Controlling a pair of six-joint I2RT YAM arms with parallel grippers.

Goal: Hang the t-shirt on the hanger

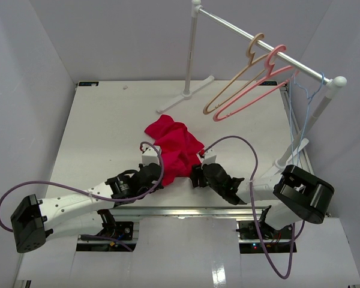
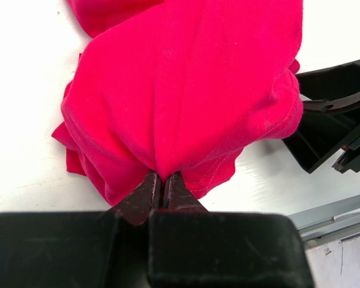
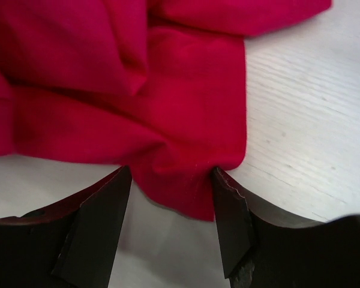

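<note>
The crimson t-shirt [image 1: 171, 147] lies bunched on the white table near its front edge. My left gripper [image 1: 158, 174] is shut on the t-shirt's near edge; the left wrist view shows the jaws closed on a pinch of cloth [image 2: 168, 108]. My right gripper [image 1: 195, 174] is open at the t-shirt's right corner, with a fold of cloth [image 3: 186, 174] between its spread fingers. The light-blue hanger [image 1: 298, 120] hangs at the right end of the rail, away from both grippers.
A white clothes rail [image 1: 258, 39] stands across the back right on two posts. A tan hanger [image 1: 234, 78] and a pink hanger [image 1: 252, 87] hang on it. The right post's foot [image 1: 285, 159] lies near the right arm.
</note>
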